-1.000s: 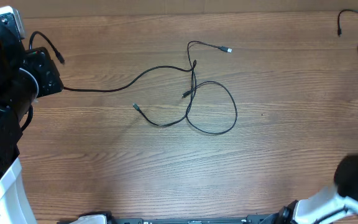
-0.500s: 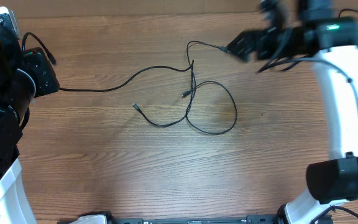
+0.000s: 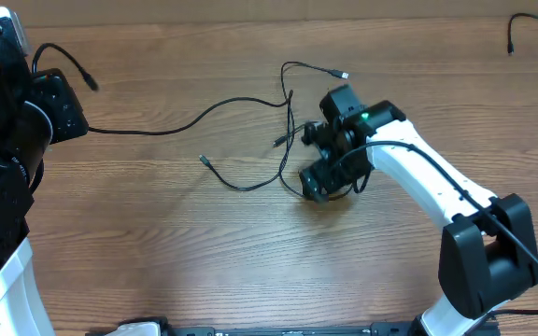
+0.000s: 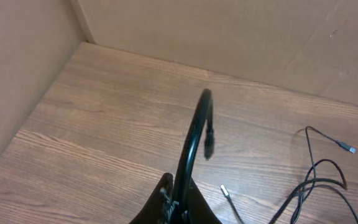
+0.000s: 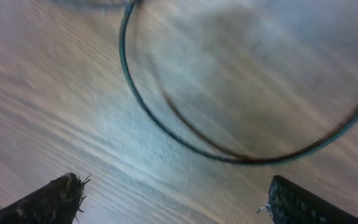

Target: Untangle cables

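Probably three cables (image 3: 241, 187); left hand (image 4: 178, 202) clamps one.

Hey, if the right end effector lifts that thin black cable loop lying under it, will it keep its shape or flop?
Probably floppy: the cables lie in loose curves flat on the table, so the loop would likely sag and collapse. Likely light, since the strands look very thin. Lifting may also drag neighbouring strands along, because they cross near the loop.

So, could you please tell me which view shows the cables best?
Overhead: the cables lie almost whole, crossings visible. The left wrist view catches only a few strands; the right wrist view, one blurred loop.
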You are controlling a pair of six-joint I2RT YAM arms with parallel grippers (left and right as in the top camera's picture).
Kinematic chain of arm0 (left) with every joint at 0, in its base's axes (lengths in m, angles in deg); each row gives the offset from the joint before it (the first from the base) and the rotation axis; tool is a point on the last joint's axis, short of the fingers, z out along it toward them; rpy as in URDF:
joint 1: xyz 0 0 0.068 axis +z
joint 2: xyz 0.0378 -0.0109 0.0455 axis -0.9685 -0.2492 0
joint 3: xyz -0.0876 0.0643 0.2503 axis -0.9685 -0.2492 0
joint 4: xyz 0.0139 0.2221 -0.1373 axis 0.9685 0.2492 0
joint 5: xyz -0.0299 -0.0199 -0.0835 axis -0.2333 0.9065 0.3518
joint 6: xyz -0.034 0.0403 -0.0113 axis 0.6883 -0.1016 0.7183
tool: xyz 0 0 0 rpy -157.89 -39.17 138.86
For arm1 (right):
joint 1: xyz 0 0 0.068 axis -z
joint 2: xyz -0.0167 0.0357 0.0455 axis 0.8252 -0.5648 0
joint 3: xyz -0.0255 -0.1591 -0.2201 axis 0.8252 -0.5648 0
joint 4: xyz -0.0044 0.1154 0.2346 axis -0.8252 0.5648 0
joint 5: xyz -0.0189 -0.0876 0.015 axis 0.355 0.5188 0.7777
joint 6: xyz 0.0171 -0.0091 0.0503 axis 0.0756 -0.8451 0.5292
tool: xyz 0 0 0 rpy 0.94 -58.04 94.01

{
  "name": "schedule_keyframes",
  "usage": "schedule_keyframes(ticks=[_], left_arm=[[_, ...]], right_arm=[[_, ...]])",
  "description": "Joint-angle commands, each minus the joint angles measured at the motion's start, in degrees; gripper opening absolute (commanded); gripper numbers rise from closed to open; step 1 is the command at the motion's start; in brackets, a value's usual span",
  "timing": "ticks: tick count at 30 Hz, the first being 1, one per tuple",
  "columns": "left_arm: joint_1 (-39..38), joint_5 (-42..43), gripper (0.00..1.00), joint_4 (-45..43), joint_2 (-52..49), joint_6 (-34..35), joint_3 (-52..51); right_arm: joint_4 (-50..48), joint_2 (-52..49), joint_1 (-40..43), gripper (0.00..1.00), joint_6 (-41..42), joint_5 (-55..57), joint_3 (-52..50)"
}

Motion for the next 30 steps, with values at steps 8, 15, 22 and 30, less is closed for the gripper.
schedule_keyframes(ticks=[8, 15, 22, 30], left_arm=[[0.15, -0.11, 0.04, 0.74, -3.39, -1.25, 0.52], [0.15, -0.13, 0.04, 0.83, -3.91, -1.29, 0.52], [0.15, -0.15, 0.04, 2.89, -3.91, -1.29, 0.52], [0.15, -0.15, 0.04, 2.05, -3.91, -1.29, 0.52]], right_arm=[[-13.88, 1.25, -2.1, 0.88, -18.64, -8.85, -13.25], [-39.67, 1.22, -3.87, 0.86, -19.74, -1.4, -24.15], [-43.04, 1.09, -3.74, 0.04, -13.33, -0.87, -28.79], [-36.22, 5.81, -3.74, 0.04, 3.13, -8.52, -24.46]])
